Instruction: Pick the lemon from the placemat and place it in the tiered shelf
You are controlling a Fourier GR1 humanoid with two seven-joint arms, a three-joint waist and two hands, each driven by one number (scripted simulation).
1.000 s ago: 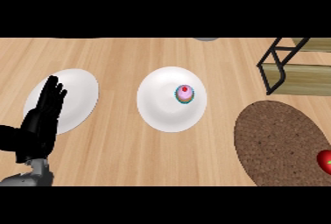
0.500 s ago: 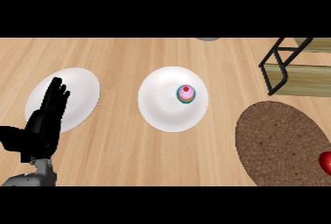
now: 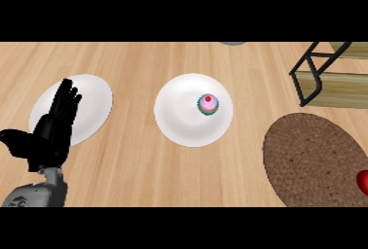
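A round brown placemat lies at the right of the wooden counter. A red round object sits on its right side, cut by the view's edge; no yellow lemon shows. The tiered shelf, with a black frame and wooden boards, stands at the upper right corner. My left hand rests open at the lower left, fingers straight and pointing up, over the edge of a white plate. My right hand is out of view.
A white plate lies at the left, partly behind my left hand. A second white plate in the middle carries a small cupcake with pink icing. A grey object peeks in at the top edge.
The view has shifted slightly, so the plates, placemat and shelf sit a little further right. My left hand stays open at the lower left.
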